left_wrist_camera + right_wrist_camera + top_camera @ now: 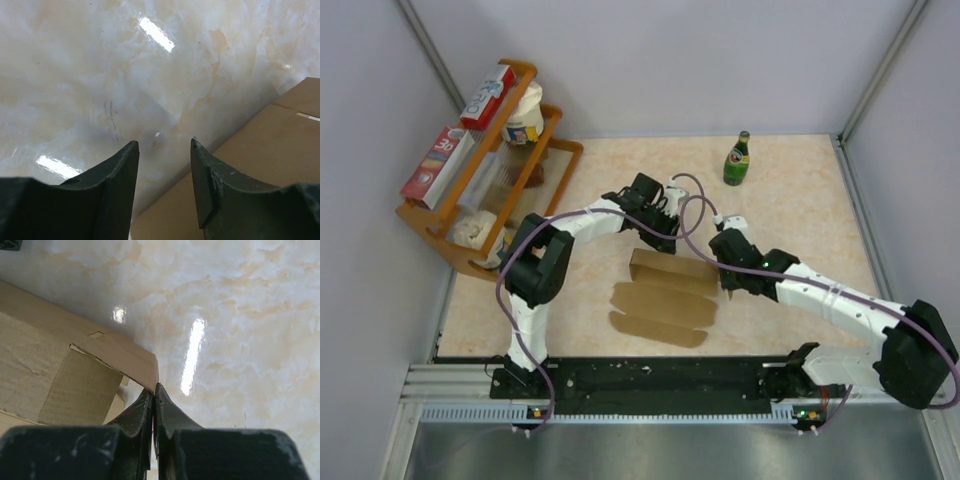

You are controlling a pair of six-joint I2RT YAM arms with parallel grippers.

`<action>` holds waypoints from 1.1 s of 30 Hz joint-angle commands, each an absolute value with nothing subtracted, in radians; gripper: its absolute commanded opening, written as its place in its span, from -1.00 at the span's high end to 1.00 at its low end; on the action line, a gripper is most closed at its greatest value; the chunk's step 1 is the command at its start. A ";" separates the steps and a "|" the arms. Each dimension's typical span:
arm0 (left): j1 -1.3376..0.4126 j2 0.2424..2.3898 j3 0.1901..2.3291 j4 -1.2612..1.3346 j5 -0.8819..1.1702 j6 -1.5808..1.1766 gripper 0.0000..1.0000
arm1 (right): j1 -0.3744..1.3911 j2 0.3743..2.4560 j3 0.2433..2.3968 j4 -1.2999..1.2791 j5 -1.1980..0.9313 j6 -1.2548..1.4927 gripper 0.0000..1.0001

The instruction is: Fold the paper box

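flanking the paper box (665, 300) — left fingers (120, 170) apart, right fingers (137, 415) together at its corner

Matt cardboard paper box (665, 298), glossy table (800, 205)

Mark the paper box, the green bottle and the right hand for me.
paper box (665, 303): top view, middle flat flap.
green bottle (736, 165): top view, its body.
right hand (154, 390): right wrist view, between the shut fingertips.

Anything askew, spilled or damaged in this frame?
Nothing stands out. The paper box lies half-folded mid-table, its far wall raised, with no tear visible. The green bottle stands upright, and the wooden rack holds its items in place.
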State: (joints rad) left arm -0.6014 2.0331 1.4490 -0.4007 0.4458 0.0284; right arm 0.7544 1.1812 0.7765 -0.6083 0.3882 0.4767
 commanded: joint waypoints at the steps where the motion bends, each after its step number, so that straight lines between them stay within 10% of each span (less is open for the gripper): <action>1: -0.612 1.956 1.417 -0.396 0.394 -0.026 -0.01 | 0.733 1.239 0.851 -0.493 0.344 0.319 1.00; 24: -0.506 1.703 1.132 -0.249 0.267 -0.132 -0.08 | 0.666 1.428 0.991 -0.402 0.156 0.043 0.91; 33: -0.497 1.546 1.017 -0.124 0.083 -0.204 -0.98 | 0.646 1.372 0.989 -0.399 0.163 0.092 0.39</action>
